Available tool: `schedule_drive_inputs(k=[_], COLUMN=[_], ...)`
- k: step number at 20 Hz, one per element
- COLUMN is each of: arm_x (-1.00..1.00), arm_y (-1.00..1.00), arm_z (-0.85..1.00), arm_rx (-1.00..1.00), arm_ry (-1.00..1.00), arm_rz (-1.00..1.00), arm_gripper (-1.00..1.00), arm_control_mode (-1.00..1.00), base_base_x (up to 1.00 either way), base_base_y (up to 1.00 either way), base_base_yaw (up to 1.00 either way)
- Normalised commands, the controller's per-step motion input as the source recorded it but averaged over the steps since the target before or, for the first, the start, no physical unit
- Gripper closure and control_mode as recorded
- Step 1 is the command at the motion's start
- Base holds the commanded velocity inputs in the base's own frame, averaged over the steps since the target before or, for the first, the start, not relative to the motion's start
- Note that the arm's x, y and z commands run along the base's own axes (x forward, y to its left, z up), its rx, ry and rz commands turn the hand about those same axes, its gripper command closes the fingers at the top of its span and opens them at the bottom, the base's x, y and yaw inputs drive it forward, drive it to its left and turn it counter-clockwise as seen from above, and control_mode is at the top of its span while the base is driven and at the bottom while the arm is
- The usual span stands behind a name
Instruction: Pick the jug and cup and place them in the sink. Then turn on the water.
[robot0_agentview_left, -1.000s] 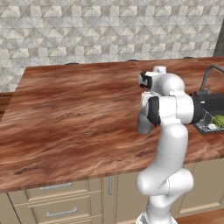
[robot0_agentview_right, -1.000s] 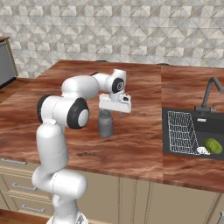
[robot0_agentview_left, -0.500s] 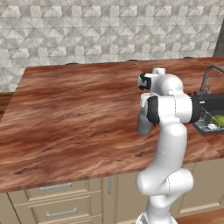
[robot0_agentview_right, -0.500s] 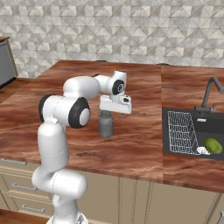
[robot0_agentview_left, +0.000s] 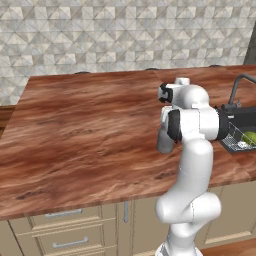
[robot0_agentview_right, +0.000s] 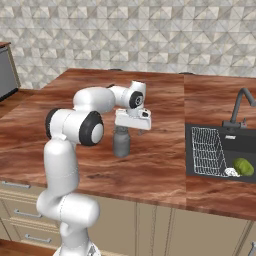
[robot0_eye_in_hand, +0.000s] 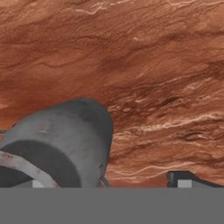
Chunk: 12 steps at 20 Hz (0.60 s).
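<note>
Jaws spread wide, the gripper (robot0_agentview_right: 131, 125) hangs above the grey jug (robot0_agentview_right: 121, 143) upright on the wooden surface (robot0_agentview_right: 165, 155); rigid, probably slick metal, best pinched at its narrower neck.

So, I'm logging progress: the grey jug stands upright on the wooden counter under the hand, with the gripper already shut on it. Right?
Not quite. The jug does stand upright on the wooden counter under the hand, but the gripper is open, not shut on it. The hand view shows the jug off to one side between wide-apart fingertips.
</note>
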Motion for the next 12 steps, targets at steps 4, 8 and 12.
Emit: schedule_drive_inputs(k=[4, 8, 12], arm_x=[0.00, 0.00, -0.08], arm_y=[0.03, 0.13, 0.20], arm_z=[-0.33, -0.34, -0.20], arm_rx=[0.00, 0.00, 0.00], arm_ry=[-0.06, -0.06, -0.01], arm_rz=[0.00, 0.00, 0.00], arm_gripper=[-1.00, 1.00, 1.00], arm_control_mode=[-1.00, -1.00, -1.00], base_base_x=[0.00, 0.00, 0.00], base_base_y=[0.00, 0.00, 0.00], base_base_yaw=[0.00, 0.00, 0.00])
